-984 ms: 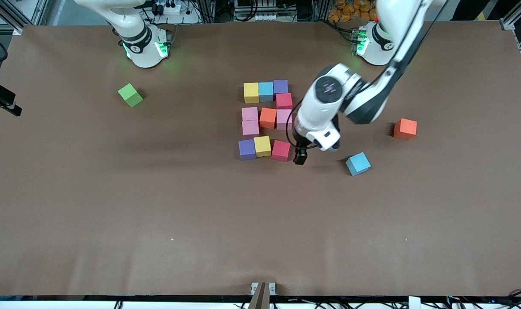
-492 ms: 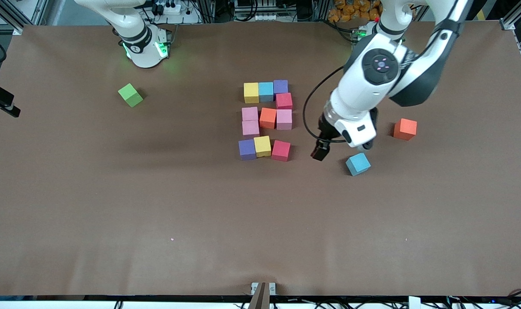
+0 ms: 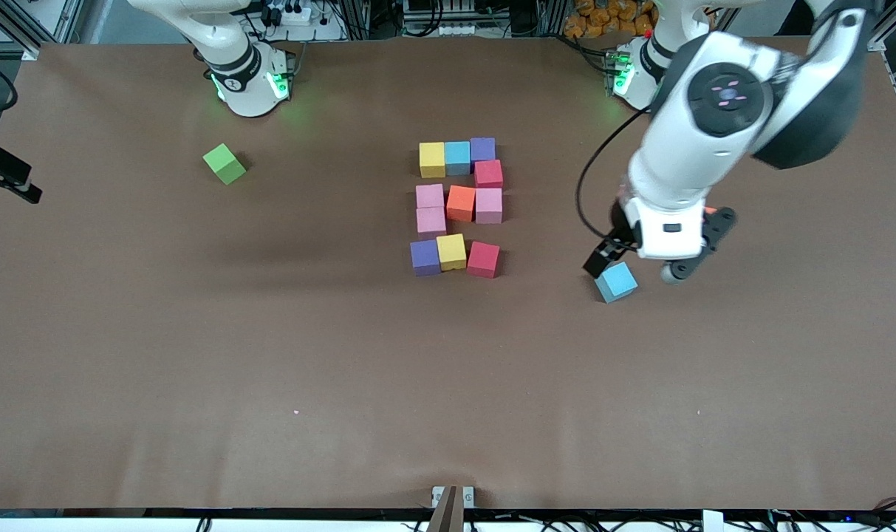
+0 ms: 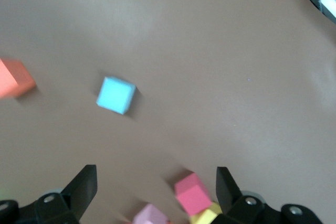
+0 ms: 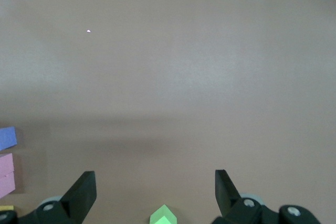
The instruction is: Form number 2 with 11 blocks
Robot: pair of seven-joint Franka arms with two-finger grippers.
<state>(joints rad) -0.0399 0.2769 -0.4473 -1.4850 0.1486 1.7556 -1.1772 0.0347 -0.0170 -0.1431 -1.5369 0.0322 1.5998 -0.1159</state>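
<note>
- The 2 [image 3: 459, 203] sits mid-desk with all eleven blocks [image 3: 460, 202] in it, three wide and five rows tall. It reads right from the front camera
- Left gripper [image 4: 155, 170]: jaws wide apart, nothing held. It hangs over the spare blue cube [image 3: 615, 281], toward the left arm's end of the desk [image 3: 270, 369]
- The orange cube [image 4: 13, 77] is just beside the blue one and mostly hidden under the wrist in the front view
- Right gripper [image 5: 153, 174]: also wide apart and empty. That arm waits, looking down on the green cube [image 3: 224, 163]

Risks, as I judge them:
- The left gripper is high over the blue cube. A downward move here could clip it and send it sliding toward the 2
- The nearest row is a little skewed and the corner red block [image 3: 483, 259] sits a shade low. If you go back to tidy it, the open jaws could shove its neighbours and break the line
- The top purple block sits slightly off its row, so don't brush it

Against a second ago:
- The left gripper was down just beside that red block. It has since swung away toward its own end
- No block has shifted, and the right arm hasn't moved
</note>
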